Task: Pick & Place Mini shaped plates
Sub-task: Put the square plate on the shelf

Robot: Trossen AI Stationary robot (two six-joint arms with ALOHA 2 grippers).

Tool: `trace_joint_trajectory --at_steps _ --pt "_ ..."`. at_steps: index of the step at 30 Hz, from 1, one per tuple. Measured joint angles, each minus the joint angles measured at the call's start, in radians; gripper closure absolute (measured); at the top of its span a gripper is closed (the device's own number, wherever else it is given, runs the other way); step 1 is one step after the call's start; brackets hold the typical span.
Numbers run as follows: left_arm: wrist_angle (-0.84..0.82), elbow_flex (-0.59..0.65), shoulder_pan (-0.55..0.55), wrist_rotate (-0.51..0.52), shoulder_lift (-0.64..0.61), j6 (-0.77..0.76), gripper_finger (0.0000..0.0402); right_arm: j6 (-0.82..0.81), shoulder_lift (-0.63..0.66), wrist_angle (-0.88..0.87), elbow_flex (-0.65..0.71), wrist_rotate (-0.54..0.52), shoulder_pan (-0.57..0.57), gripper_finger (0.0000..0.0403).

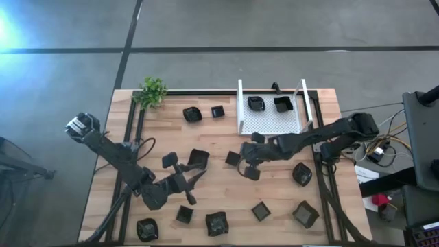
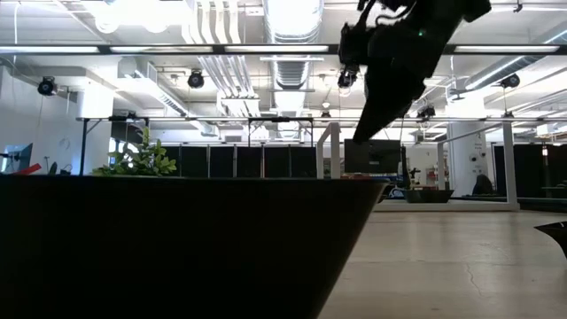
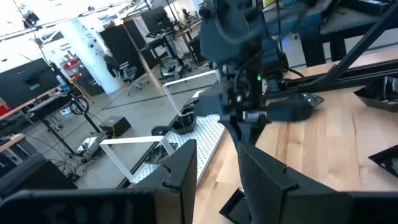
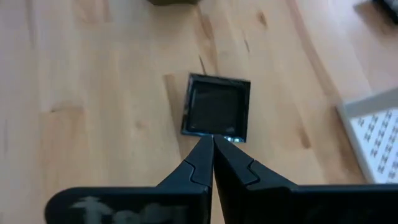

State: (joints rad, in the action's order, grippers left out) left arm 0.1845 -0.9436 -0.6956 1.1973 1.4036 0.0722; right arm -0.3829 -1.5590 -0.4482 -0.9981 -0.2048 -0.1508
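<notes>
**Both arms over the middle of the counter, plates scattered, two in the tray**

At the far left corner of the wooden counter (image 1: 226, 199) stands a small green plant (image 1: 152, 91). The left arm reaches in from the left edge; its left pincer (image 1: 195, 177) hangs over the near-middle boards with its fingers (image 3: 180, 174) spread apart and nothing between them. A black plate (image 1: 198, 158) lies just beside its tips, on the far side.

Small black plates are spread over the counter. Along the near edge, from left to right, lie a rounded one (image 1: 147, 228), a small square one (image 1: 184, 215), an irregular one (image 1: 217, 223), another square one (image 1: 260, 210) and a larger one (image 1: 305, 214). Farther back, near the plant, lie a rounded plate (image 1: 192, 114) and a small square plate (image 1: 217, 111).

At the centre, the right arm stretches in from the right edge. Its right pincer (image 4: 211, 146) is clenched, the two fingers pressed together with nothing gripped, and its tip hangs above the edge of a square black plate (image 4: 216, 106) lying flat on the wood, not touching it. A further plate (image 1: 302, 173) lies near that arm on its near side.

At the far right stands the white mesh tray (image 1: 271, 122) with upright side walls. Two black plates (image 1: 256, 103) (image 1: 282, 104) sit side by side at its far end.
</notes>
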Motion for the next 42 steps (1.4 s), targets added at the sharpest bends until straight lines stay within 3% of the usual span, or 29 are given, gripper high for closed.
trace_joint_trajectory --at_steps 9,19,24,42 --pt "0.000 0.002 0.000 0.000 0.000 -0.001 0.0289 -0.140 -0.090 0.006 0.000 -0.052 0.038 0.0390" --pt "0.000 0.002 0.000 0.001 0.000 -0.001 0.0289 -0.207 -0.127 0.017 -0.011 -0.022 0.082 0.0311" --pt "0.000 0.002 0.000 0.001 0.000 -0.002 0.0289 -0.249 -0.130 0.021 -0.011 -0.006 0.111 0.0291" --pt "-0.001 0.002 0.000 -0.002 0.000 -0.011 0.0289 -0.208 -0.190 0.079 -0.012 0.051 0.152 0.0301"
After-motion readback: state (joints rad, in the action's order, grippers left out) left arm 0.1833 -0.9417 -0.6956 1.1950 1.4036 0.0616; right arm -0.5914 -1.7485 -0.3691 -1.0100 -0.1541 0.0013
